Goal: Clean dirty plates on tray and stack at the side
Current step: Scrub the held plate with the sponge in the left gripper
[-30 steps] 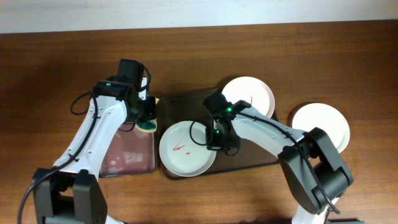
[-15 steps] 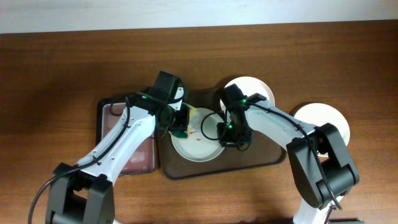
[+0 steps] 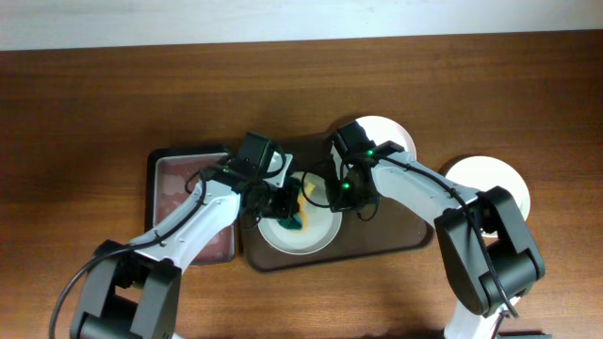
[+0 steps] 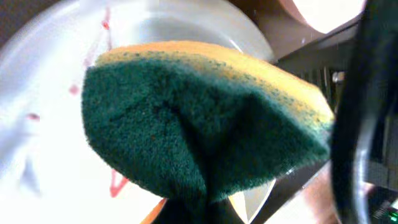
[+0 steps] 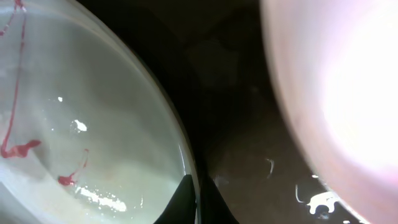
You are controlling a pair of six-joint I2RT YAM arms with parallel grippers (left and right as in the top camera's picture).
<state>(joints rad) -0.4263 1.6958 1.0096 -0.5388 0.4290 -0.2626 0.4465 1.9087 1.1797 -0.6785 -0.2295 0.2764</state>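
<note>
A dirty plate (image 3: 316, 234) with red scribbles lies on the dark brown tray (image 3: 396, 240). My left gripper (image 3: 287, 209) is shut on a green and yellow sponge (image 3: 301, 218), pressed on that plate; the sponge (image 4: 199, 118) fills the left wrist view over the plate (image 4: 50, 124). My right gripper (image 3: 341, 196) is shut on the plate's right rim (image 5: 186, 168). A second plate (image 3: 386, 139) lies at the tray's far edge and shows in the right wrist view (image 5: 348, 93). A third plate (image 3: 495, 188) lies on the table to the right.
A smaller black tray (image 3: 179, 169) with a pinkish inside lies left of the brown tray, under my left arm. The wooden table (image 3: 94, 113) runs on all sides, with a pale wall strip at the far edge.
My left gripper has carried the sponge from the small black tray onto the plate. My right gripper has pulled the plate a little to the right, further onto the brown tray.
</note>
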